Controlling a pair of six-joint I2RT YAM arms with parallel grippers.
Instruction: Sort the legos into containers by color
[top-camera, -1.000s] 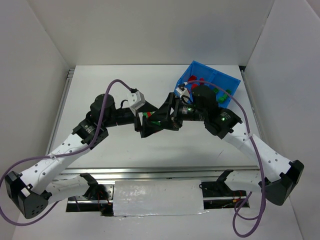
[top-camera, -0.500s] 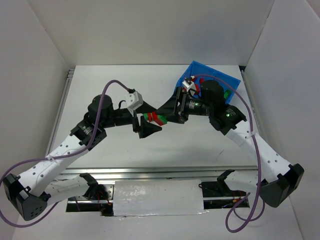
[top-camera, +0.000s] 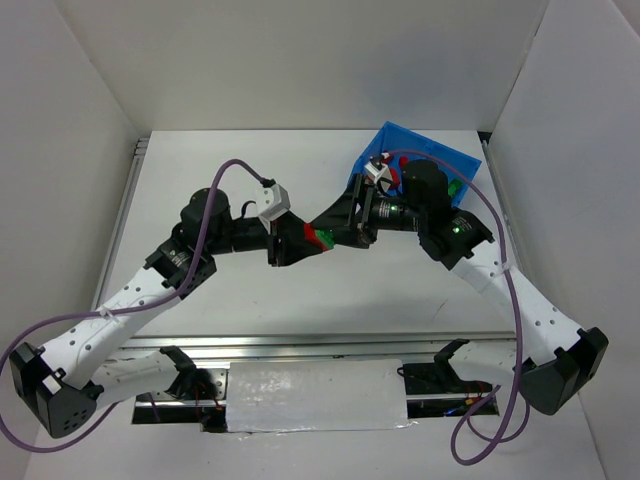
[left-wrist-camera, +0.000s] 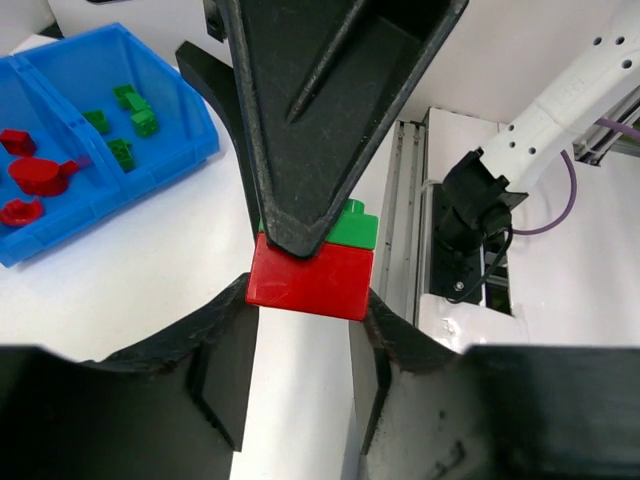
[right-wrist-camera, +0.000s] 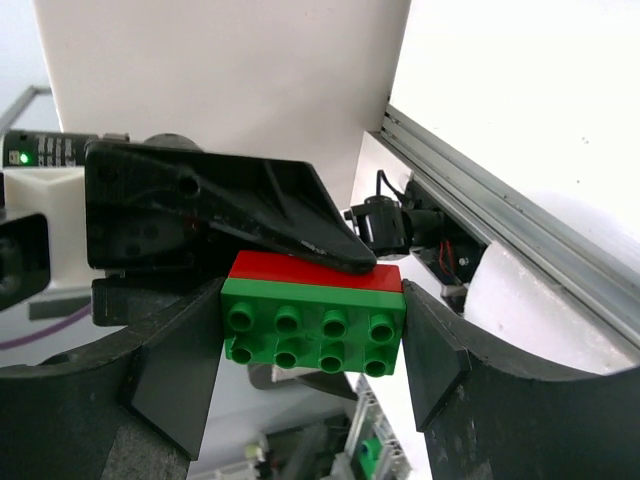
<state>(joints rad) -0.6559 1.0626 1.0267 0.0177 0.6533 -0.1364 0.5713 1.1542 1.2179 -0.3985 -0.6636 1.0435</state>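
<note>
A red lego (left-wrist-camera: 310, 280) and a green lego (right-wrist-camera: 315, 330) are stuck together as one pair (top-camera: 321, 239), held in the air over the middle of the table. My right gripper (right-wrist-camera: 312, 312) is shut on the green lego's ends. From the opposite side, my left gripper (left-wrist-camera: 305, 300) has its tips pressed on the red lego's sides. In the top view the two grippers (top-camera: 305, 241) (top-camera: 337, 232) meet nose to nose. The blue bin (top-camera: 440, 158) sits back right. Its left compartment holds red legos (left-wrist-camera: 35, 175) and its right one green legos (left-wrist-camera: 130, 105).
The right arm's wrist and cable (top-camera: 430, 195) hang over the bin's near side. White walls enclose the table on three sides. A metal rail (left-wrist-camera: 405, 200) runs along the table's edge, and the arm bases stand at the near edge.
My left gripper has closed onto the red lego. The right arm drew back slightly toward the bin early on, still holding the green lego, then stayed put.
</note>
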